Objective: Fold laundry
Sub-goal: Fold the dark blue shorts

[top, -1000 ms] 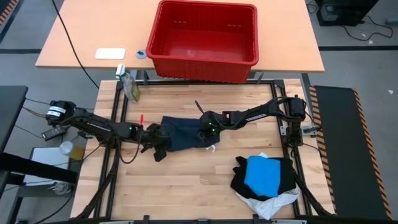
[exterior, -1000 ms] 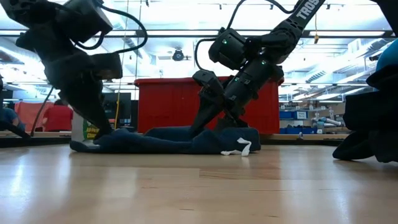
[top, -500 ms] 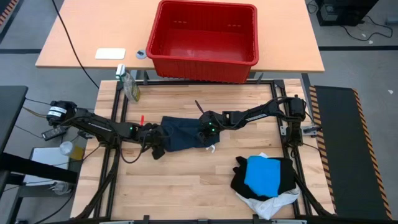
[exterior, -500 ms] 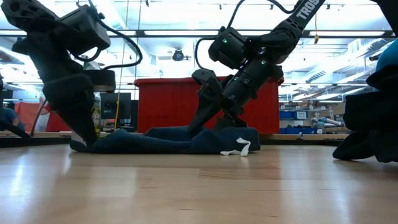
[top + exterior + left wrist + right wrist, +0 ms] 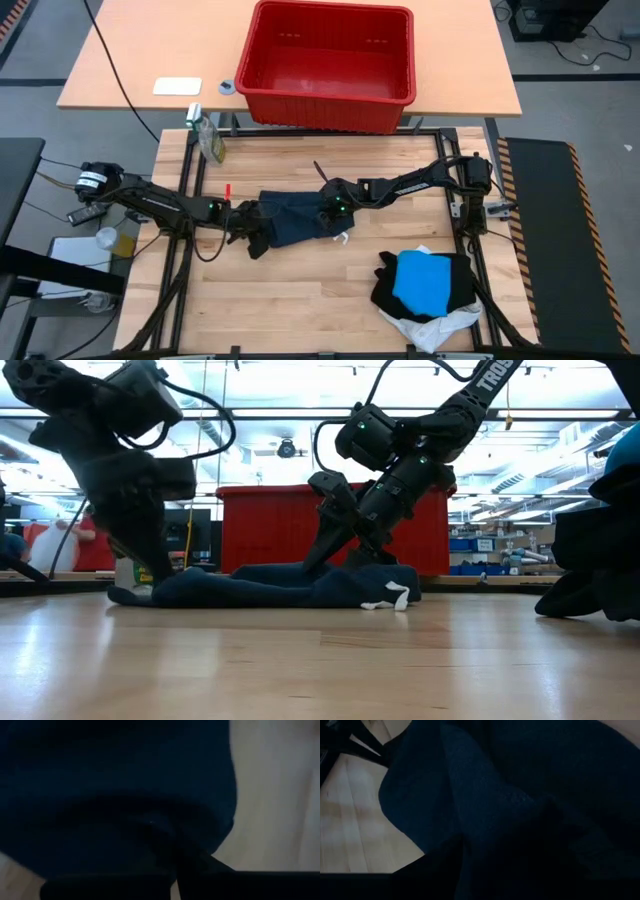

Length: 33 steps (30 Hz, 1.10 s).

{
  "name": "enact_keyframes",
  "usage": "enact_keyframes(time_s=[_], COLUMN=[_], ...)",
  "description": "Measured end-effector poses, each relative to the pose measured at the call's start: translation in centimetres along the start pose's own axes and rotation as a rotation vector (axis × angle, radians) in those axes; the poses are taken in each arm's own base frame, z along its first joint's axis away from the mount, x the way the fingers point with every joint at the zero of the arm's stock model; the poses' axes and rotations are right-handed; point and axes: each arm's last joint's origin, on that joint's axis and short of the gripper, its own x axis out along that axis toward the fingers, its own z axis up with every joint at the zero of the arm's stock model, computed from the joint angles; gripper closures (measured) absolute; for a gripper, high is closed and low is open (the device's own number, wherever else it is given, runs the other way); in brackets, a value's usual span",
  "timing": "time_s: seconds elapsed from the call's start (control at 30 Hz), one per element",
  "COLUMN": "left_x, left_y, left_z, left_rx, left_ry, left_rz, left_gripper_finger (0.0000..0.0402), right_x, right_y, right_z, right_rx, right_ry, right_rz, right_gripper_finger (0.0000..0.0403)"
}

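Left end effector point(image 5: 249, 222) is clamped on the dark navy garment's point(image 5: 296, 216) left edge; right end effector point(image 5: 330, 213), jaws spread, pins its right side, so draw the edge across evenly without dragging the cloth over the desk point(image 5: 300, 290).

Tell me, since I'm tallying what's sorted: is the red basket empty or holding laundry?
Empty: the high view shows the red basket's bare floor, with no cloth inside.

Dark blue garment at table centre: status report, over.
Left gripper shut on dark blue garment, left end. Right gripper down on its right end, fingers spread. Garment rumpled. Nothing in the way.
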Motion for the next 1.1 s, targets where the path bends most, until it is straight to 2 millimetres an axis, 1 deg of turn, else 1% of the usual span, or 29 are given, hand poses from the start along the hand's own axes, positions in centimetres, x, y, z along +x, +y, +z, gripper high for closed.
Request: enact_keyframes(time_s=[0.17,0.37,0.47,0.63,0.8,0.97,1.03,1.1], left_x=[-0.2,-0.8,-1.8,-3.7,-4.0,-4.2,-4.3,-4.3], left_y=[-0.3,-0.4,-0.4,-0.7,-1.4,-2.1,-2.3,-2.4], left_z=[0.2,0.3,0.5,1.0,0.2,-1.0,-1.2,-1.3], left_rx=[-0.034,-0.097,-0.123,-0.109,-0.146,-0.16,-0.154,-0.15], left_ry=[0.004,0.002,0.009,0.05,0.113,0.152,0.14,0.125], left_rz=[-0.065,-0.096,-0.079,-0.044,-0.063,-0.038,-0.022,-0.006], left_gripper_finger=[0.0398,0.04,0.04,0.0401,0.0401,0.0401,0.0401,0.0401], right_x=[0.0,0.0,0.0,0.0,-1.6,-4.0,-5.0,-5.4], right_y=[0.0,0.0,0.0,0.0,0.8,-0.1,0.7,2.4], right_z=[0.0,0.0,0.0,0.0,0.9,2.3,3.0,3.0], right_rx=[0.0,0.0,0.001,-0.026,-0.1,-0.096,-0.202,-0.347], right_ry=[0.0,0.002,0.004,-0.006,-0.107,-0.149,-0.196,-0.22], right_rz=[-0.001,-0.002,-0.004,0.004,-0.053,-0.158,-0.098,0.023], right_gripper_finger=[0.017,0.017,0.017,0.017,0.0172,0.0172,0.0172,0.0172])
